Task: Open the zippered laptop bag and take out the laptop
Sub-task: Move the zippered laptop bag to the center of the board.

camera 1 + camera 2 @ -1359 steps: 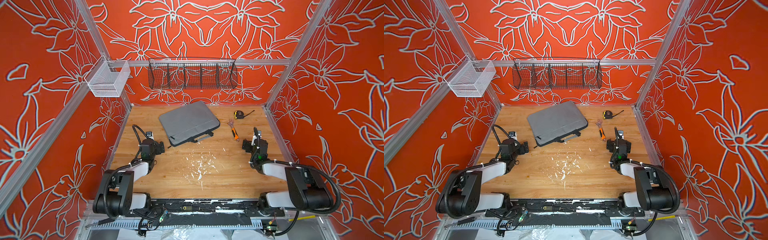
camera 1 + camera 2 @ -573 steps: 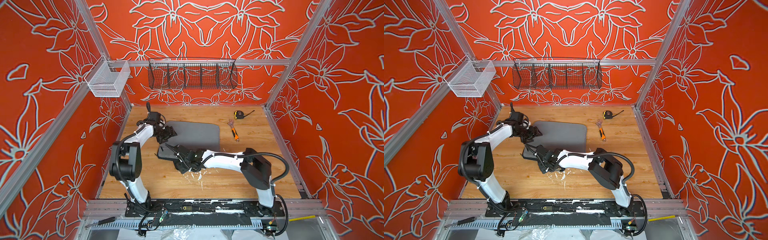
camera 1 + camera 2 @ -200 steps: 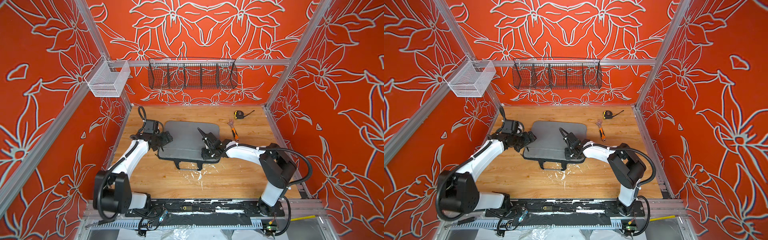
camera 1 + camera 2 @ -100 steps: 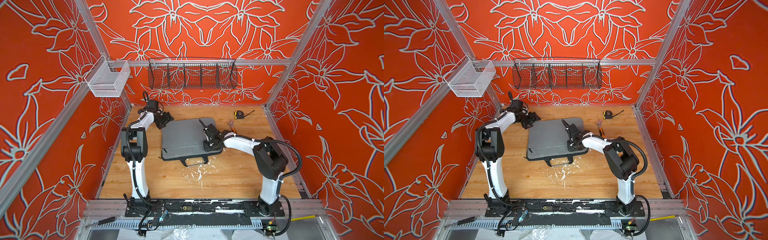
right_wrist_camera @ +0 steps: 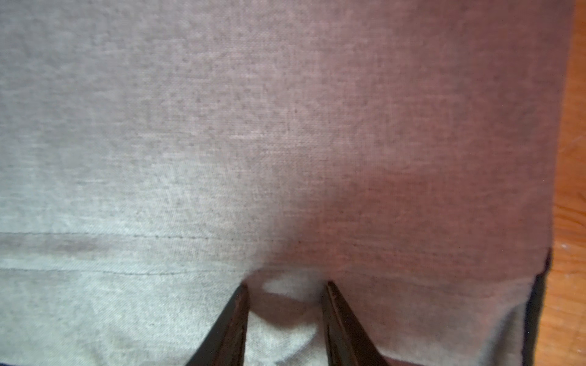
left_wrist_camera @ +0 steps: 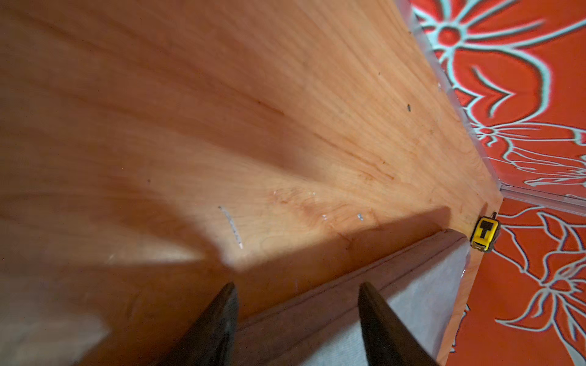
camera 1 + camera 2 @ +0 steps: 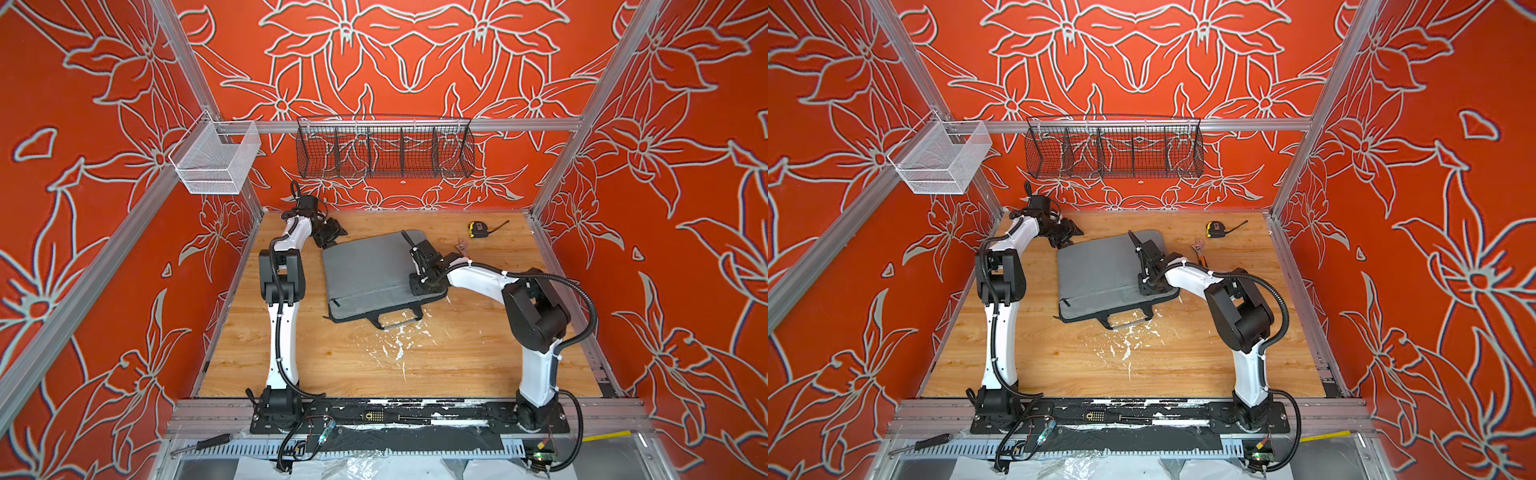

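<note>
Matt grey woven-cloth laptop bag (image 7: 365,270), smooth grained wood tabletop (image 7: 457,357).

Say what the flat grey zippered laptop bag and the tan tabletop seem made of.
Flat grey zippered laptop bag: matte woven fabric; fine heathered weave and stitched seams show in the right wrist view. Tan tabletop: wood or wood-look laminate, smooth, faint sheen; grain lines show, which of the two is unclear.

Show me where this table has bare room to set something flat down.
Freest: the table between the bag's handles and the front rail, white flecks aside. Crowded: far right by the tape measure and wrench; far left around the left end effector.
</note>
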Tool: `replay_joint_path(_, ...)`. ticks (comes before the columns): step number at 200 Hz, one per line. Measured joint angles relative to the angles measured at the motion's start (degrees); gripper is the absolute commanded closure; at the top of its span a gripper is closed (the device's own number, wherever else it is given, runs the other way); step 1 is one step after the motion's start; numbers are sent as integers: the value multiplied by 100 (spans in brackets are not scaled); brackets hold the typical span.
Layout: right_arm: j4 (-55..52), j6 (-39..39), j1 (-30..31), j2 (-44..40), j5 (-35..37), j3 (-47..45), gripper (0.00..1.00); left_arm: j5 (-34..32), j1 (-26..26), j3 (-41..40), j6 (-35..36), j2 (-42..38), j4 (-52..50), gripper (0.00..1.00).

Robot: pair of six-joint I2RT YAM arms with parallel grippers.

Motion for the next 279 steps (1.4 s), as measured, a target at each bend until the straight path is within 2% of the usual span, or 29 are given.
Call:
replay_joint_path(30,-155,-66,-37,170,-4,254,59,-98,63,-1801,0,-1060,743,39)
replay_joint_path(61,-247,-157,-129,413,-66,616,58,-352,85,-3318,33,-2083,946,38)
replay_joint_path(102,-728,-352,-208,1051,-186,1729,56,-774,94,-5274,-15,-3399,1427,37)
replay_joint_path(129,-1058,-483,-190,1373,-321,2492,55,-826,-7,-6159,-133,-3978,1644,36)
replay_joint_path(149,-1132,-527,-44,1292,-472,2634,55,-824,-262,-6465,-177,-4192,1679,35)
replay_joint_path(167,-1128,-535,114,957,-592,2356,54,-857,-446,-6686,-188,-4391,1672,34)
replay_joint_path(198,-1161,-505,348,-127,-693,1434,54,-1075,-507,-6865,-103,-4732,1373,33)
replay_joint_path(236,-887,-197,409,-1480,-627,-70,52,-1515,-527,-6863,92,-5375,826,33)
replay_joint_path(260,-800,31,372,-1871,-472,-892,50,-1757,-713,-6865,149,-5836,625,33)
replay_joint_path(279,-785,179,297,-1930,-341,-1340,48,-1867,-1049,-6935,125,-6081,610,33)
